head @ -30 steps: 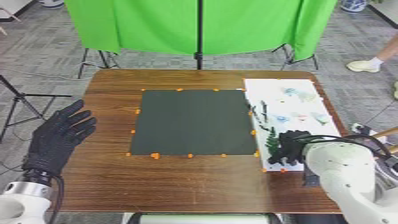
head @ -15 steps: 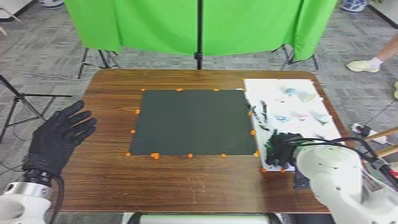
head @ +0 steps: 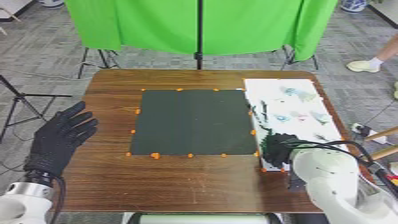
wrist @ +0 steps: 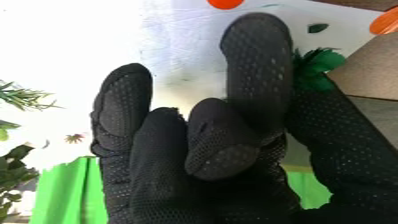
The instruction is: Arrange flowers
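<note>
Patience seems to be why the left hand (head: pixel 60 137) lies well to the left of the dark mat (head: pixel 191 122), by the edge of the brown counter (head: pixel 178 187): its fingers are loose and fairly wide, with nothing in them, so the work area stays free for the other arm. The mat lies flat, probably as the ground on which the flowers are to be composed, and the orange markers (head: pixel 155 156) along its edges likely fix or mark its place.

Just right of the mat, the white board (head: pixel 311 102) serves as a store, its pale surface making each piece easy to pick out. Slim dark stems (head: pixel 263 116) lie along the board's side nearest the mat, presumably for a short carry. Beyond the mat's near right corner, low over the board, is the right hand (head: pixel 282 150), narrow, its fingers drawn in on a green sprig (wrist: pixel 322 62); a close pinch suits something so thin, though how firmly it holds cannot be told. Farther right of the mat, pale blooms (head: pixel 302 117) lie spaced apart, likely so that one can be taken without dragging its neighbour. The arrangement looks barely begun; the sprig should next be lifted clear before going left to the mat, since soft leaves could catch or bend.
</note>
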Action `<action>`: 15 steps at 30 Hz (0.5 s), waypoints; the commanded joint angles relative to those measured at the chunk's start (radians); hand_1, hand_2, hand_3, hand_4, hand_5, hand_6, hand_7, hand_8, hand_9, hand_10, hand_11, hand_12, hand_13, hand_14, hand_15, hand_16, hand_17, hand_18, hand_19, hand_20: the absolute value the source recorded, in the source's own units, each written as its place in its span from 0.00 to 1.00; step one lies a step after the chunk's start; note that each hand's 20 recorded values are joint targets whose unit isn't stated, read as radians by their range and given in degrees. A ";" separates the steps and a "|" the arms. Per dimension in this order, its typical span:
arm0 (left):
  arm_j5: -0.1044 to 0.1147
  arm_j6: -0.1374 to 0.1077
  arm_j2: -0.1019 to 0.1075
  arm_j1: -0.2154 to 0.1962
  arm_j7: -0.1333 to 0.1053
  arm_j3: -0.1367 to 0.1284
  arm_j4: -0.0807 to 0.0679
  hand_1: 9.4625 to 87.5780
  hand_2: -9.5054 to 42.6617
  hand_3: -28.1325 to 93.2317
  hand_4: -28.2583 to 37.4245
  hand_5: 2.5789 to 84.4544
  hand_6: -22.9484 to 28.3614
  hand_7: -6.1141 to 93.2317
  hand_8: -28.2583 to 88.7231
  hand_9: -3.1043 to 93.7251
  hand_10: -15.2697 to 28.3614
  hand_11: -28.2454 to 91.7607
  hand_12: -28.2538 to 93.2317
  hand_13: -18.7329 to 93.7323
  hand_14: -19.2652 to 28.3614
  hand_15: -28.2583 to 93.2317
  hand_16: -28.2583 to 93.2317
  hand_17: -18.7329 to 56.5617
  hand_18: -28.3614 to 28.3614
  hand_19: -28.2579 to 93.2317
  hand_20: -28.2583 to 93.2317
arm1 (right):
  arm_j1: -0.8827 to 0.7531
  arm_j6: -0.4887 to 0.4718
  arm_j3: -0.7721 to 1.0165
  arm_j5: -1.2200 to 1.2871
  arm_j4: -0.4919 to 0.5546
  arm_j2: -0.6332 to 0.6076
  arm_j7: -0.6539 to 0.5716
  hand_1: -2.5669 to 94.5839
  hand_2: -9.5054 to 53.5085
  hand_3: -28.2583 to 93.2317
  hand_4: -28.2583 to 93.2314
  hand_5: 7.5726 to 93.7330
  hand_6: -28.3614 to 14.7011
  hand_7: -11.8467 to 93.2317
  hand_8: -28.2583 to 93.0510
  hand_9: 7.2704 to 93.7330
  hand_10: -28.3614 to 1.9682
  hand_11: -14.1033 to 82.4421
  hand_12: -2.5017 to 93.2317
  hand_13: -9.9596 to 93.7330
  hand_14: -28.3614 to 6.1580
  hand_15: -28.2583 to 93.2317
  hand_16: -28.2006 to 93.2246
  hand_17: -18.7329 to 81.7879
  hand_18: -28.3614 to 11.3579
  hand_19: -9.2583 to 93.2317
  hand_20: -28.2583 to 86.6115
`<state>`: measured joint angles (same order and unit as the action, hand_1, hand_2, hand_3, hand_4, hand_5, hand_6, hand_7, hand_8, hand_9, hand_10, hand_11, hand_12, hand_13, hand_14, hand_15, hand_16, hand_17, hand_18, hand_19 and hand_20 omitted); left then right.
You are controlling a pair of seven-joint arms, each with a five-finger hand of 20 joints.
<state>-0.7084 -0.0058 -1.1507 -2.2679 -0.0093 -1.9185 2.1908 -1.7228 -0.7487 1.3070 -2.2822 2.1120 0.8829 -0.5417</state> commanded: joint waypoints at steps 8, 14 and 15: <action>0.002 -0.010 -0.009 -0.005 0.016 0.001 -0.002 0.21 0.15 0.80 0.00 0.38 0.52 0.31 0.13 0.32 0.63 0.50 0.35 0.36 0.71 0.64 0.20 0.14 0.87 0.64 0.29 | -0.062 -0.035 0.089 0.135 -0.018 0.011 -0.206 0.29 0.13 1.00 0.26 1.00 0.65 0.69 0.18 1.00 0.58 0.84 0.24 0.99 0.55 0.89 0.50 0.65 0.20 1.00 0.41; 0.003 -0.013 -0.012 -0.013 0.016 -0.004 0.001 0.21 0.14 0.80 0.00 0.38 0.52 0.31 0.13 0.32 0.63 0.50 0.35 0.36 0.70 0.64 0.20 0.14 0.87 0.64 0.29 | -0.080 0.019 0.148 0.224 0.023 0.023 -0.206 0.29 0.14 1.00 0.26 1.00 0.65 0.69 0.19 1.00 0.58 0.84 0.24 0.99 0.55 0.89 0.50 0.65 0.19 1.00 0.41; 0.004 -0.013 -0.012 -0.012 0.017 -0.004 0.001 0.21 0.14 0.80 0.00 0.38 0.52 0.31 0.13 0.32 0.63 0.51 0.35 0.36 0.70 0.64 0.20 0.14 0.87 0.64 0.29 | -0.075 0.017 0.157 0.235 0.031 0.028 -0.204 0.29 0.14 1.00 0.26 1.00 0.65 0.69 0.19 1.00 0.59 0.84 0.24 1.00 0.56 0.89 0.50 0.65 0.19 1.00 0.41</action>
<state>-0.7084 -0.0070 -1.1513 -2.2672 -0.0049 -1.9195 2.1908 -1.7670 -0.7708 1.4280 -2.0623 2.1119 0.9019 -0.7698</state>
